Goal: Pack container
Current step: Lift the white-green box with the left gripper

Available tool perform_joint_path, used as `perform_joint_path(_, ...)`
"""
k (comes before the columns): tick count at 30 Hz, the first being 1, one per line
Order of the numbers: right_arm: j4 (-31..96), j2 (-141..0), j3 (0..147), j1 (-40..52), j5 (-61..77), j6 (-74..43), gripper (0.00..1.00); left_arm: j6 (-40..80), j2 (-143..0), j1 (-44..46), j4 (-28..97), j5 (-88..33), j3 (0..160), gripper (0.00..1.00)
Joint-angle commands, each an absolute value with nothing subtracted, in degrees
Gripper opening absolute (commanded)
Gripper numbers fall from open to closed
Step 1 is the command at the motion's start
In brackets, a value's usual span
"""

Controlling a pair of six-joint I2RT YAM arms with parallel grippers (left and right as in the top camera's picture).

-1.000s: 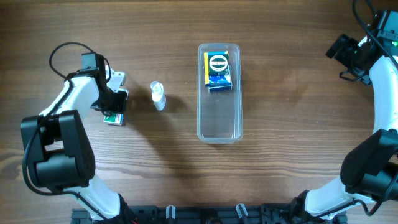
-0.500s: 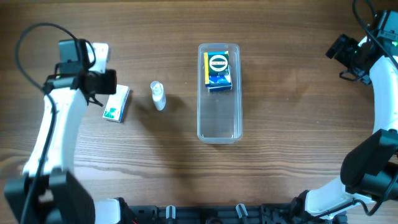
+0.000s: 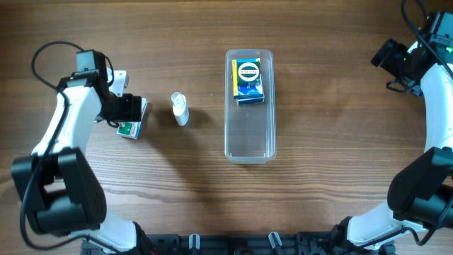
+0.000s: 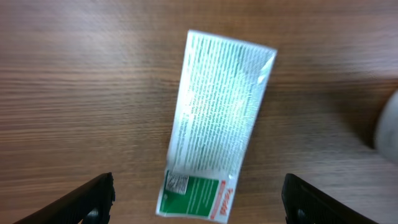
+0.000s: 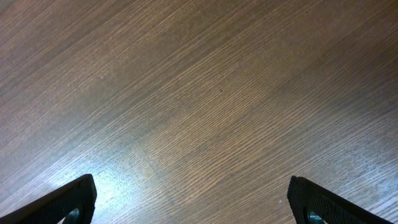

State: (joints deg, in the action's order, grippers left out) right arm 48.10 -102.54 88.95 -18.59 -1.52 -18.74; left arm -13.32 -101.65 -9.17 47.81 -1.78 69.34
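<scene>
The left gripper (image 3: 131,108) has swung back down over the green-and-white box (image 4: 217,124), well left of the container (image 3: 249,131). Its jaws have spread wide, and the box lies flat and loose on the table (image 3: 325,156) beneath them (probably lined up for a fresh grasp). The right gripper (image 5: 199,202), far right of the container, hangs equally wide over wood, holding nothing. The container lies mid-table, its near half free for more. A blue box (image 3: 248,80) fills its far end. A small clear bottle (image 3: 180,108) sits between the container and the green-and-white box, across the carrying path.
</scene>
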Motion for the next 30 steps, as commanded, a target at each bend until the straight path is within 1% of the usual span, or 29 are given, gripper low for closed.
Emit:
perform_joint_path(1, 48.0, -102.7, 88.6, -18.6, -1.2, -18.2, 1.0, -13.6, -104.1, -9.4, 47.9, -1.6, 69.3, 0.87)
perform_joint_path(12, 48.0, -102.7, 88.6, -18.6, -1.2, -18.2, 1.0, -17.6, -105.3, -9.4, 47.6, -1.3, 69.3, 0.87)
perform_joint_path(22, 48.0, -102.7, 88.6, -18.6, -1.2, -18.2, 1.0, -17.6, -108.6, -9.4, 46.0, -1.4, 69.3, 0.88)
perform_joint_path(30, 48.0, -102.7, 88.6, -18.6, -1.2, -18.2, 1.0, -17.6, -109.2, -9.4, 43.4, -1.3, 69.3, 0.87)
